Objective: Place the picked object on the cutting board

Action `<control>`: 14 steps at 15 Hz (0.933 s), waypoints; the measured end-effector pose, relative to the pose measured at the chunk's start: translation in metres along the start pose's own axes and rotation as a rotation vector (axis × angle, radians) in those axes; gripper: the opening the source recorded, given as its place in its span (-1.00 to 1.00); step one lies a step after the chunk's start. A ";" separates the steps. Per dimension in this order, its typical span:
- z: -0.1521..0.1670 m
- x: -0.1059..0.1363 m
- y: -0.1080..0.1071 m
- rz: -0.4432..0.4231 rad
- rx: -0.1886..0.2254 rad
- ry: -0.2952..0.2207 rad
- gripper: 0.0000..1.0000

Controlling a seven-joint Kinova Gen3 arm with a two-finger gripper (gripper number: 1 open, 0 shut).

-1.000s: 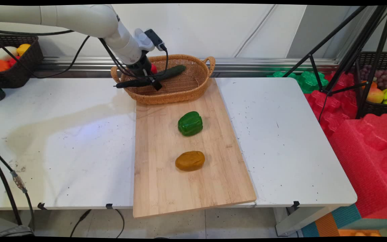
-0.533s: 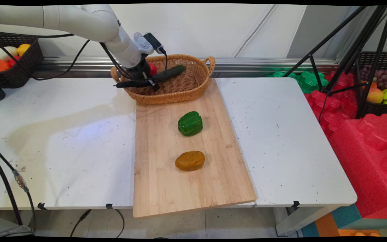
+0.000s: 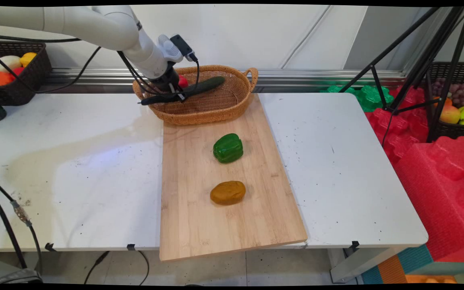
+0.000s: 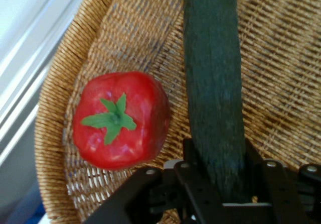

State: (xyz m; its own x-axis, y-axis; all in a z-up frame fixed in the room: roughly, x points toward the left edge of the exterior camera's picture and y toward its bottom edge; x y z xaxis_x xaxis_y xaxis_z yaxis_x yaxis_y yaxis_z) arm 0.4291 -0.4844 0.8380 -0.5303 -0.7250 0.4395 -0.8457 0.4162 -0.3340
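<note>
Over the basket (image 3: pixel 232 100), the claw (image 3: pixel 174 93) grips the cucumber (image 4: pixel 214 83).

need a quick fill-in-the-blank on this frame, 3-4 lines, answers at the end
1. The claw is shut on the dark green ____.
2. Beside it in the wicker basket lies a red ____.
3. On the wooden cutting board, the green pepper lies on the ____ side of the brown potato, toward the basket.
4. The basket's near edge rests on the ____.

Missing words: cucumber; tomato; far; cutting board
</note>
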 end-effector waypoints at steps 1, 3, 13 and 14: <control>-0.008 0.001 0.002 0.007 0.008 0.015 -1.00; -0.022 0.001 0.004 0.012 0.018 0.039 -1.00; -0.138 -0.018 0.035 0.007 0.036 0.205 -1.00; -0.145 -0.022 0.040 0.012 0.027 0.212 -1.00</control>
State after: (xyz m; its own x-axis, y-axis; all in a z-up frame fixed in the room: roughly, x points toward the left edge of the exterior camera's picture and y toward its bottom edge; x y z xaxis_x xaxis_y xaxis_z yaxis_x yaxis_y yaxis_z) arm 0.3983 -0.3720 0.9355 -0.5438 -0.5871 0.5997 -0.8386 0.4075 -0.3615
